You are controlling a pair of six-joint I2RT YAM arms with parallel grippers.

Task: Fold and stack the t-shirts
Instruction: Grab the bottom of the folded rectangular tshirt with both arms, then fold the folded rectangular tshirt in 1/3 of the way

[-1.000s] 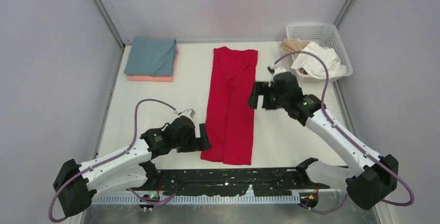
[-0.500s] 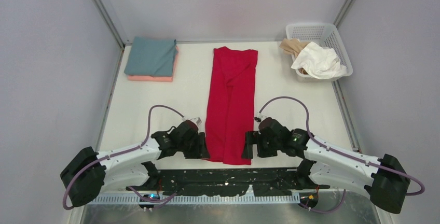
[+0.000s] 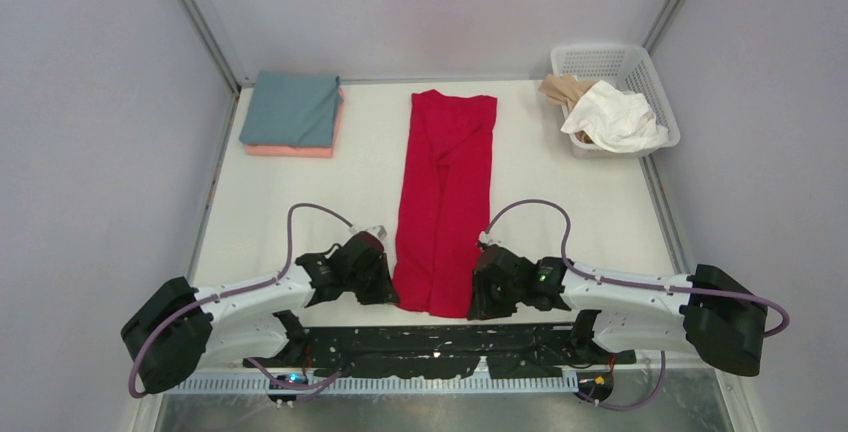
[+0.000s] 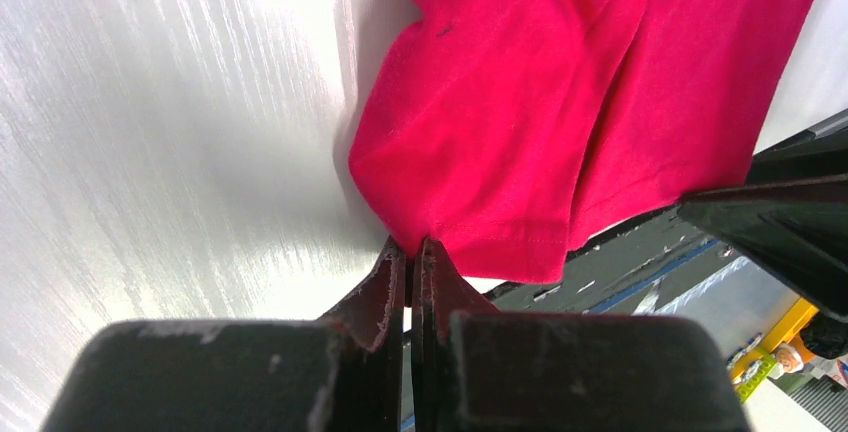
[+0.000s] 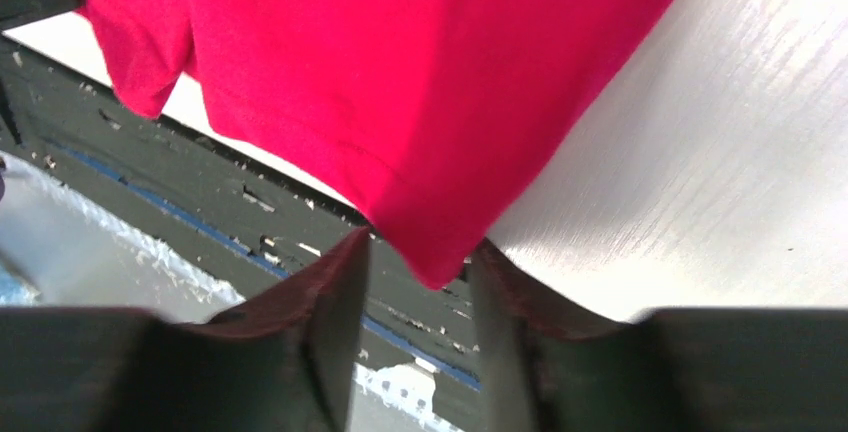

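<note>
The left tool (image 4: 412,250) is pressed together and pinches the near left corner of the red shirt (image 3: 445,202), with the cloth puckered into a small fold right at its tips. The right tool (image 5: 418,262) is partly spread. The shirt's near right corner hangs down between its two fingers (image 5: 338,287), and a gap shows on either side of the cloth, so it is not clamped. Both tools sit low at the near edge of the bench (image 3: 300,202), one on each side of the shirt's hem. The red shirt is folded lengthwise into a long narrow strip that runs down the middle of the bench from the far side to the near edge, where its hem stops just short of the black plate (image 3: 430,342) that carries the arm bases. At the far left corner a folded grey-teal shirt (image 3: 290,109) lies on top of a folded pink shirt (image 3: 290,151), whose edge shows along the near side and the right side. At the far right corner stands a white lattice basket (image 3: 640,67), with a crumpled white shirt (image 3: 612,117) and a beige shirt (image 3: 565,87) spilling over its near rim. The bench top is white with a faint grain. Plain pale grey walls (image 3: 430,2) close it in on three sides, with metal posts (image 3: 195,12) in the far corners.
</note>
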